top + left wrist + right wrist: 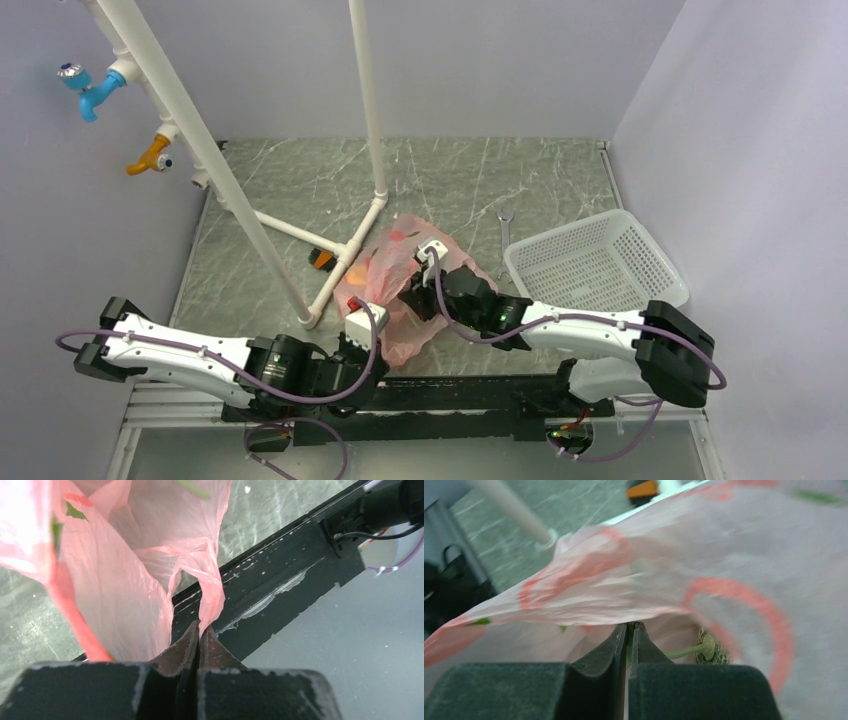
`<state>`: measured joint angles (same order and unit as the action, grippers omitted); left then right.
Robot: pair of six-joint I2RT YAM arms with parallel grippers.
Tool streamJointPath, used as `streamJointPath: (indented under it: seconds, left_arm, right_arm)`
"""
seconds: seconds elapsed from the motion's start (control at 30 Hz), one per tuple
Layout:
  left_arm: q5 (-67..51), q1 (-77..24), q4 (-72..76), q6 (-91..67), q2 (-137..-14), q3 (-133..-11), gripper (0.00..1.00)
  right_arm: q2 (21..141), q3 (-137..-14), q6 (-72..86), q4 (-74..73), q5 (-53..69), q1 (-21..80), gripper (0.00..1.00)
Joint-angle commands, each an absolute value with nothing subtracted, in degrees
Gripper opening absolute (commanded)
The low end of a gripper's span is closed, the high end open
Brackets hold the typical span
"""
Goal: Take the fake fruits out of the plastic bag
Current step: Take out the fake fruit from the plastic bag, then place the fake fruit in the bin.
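The pink plastic bag (400,245) lies crumpled on the marble floor between both arms. My left gripper (378,325) is shut on a twisted loop handle of the bag (125,580), with its tips (201,625) pinching the pink film above the black rail. My right gripper (428,270) is at the bag's right side. In the right wrist view its jaws (629,625) are shut under a fold of the bag (704,545), with a strip of green between them. The netted melon (714,652) sits just right of them, its stem reaching toward the fingers. An orange piece (357,272) shows through the film. The grapes are hidden.
A white mesh basket (595,262) stands at the right. A wrench (503,232) lies left of it. White pipe legs (335,270) run left of the bag, with an orange-and-black brush (322,258) beside them. A black rail (280,580) runs along the near edge.
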<state>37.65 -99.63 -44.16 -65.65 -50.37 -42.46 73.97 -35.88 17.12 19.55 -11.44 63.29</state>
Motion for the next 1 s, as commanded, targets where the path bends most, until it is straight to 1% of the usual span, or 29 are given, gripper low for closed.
streamJointPath:
  seconds: [0.0, 0.13, 0.4, 0.57, 0.7, 0.87, 0.97]
  left_arm:
    - [40.8, -100.0, -41.7, -61.3, -50.6, -47.9, 0.00]
    - [42.1, -99.9, -42.7, -59.4, -52.3, -50.5, 0.00]
    - [42.2, -99.8, -44.5, -61.9, -53.6, -50.3, 0.00]
    - [41.3, -99.8, -41.2, -60.9, -53.2, -49.1, 0.00]
    - [40.6, -99.8, -41.9, -62.5, -55.0, -48.9, 0.00]
    - [38.7, -99.8, -40.4, -62.6, -57.4, -49.4, 0.00]
    - [39.0, -99.8, -40.5, -63.1, -59.0, -49.6, 0.00]
  right_arm:
    - [69.3, -34.5, 18.1, 14.4, 6.8, 63.0, 0.00]
    - [64.3, -33.6, 18.5, 11.7, 12.9, 62.9, 0.00]
    - [51.8, -38.9, 18.9, 1.7, 8.8, 62.8, 0.00]
    - [47.8, -45.6, 20.2, -7.1, 2.9, 62.8, 0.00]
    - [42.2, -47.3, 24.6, -5.8, -3.2, 62.7, 0.00]
    - [41.9, -56.6, 27.2, -10.8, -8.1, 62.6, 0.00]
    - [40.2, -59.6, 26.8, -11.6, -12.6, 62.6, 0.00]
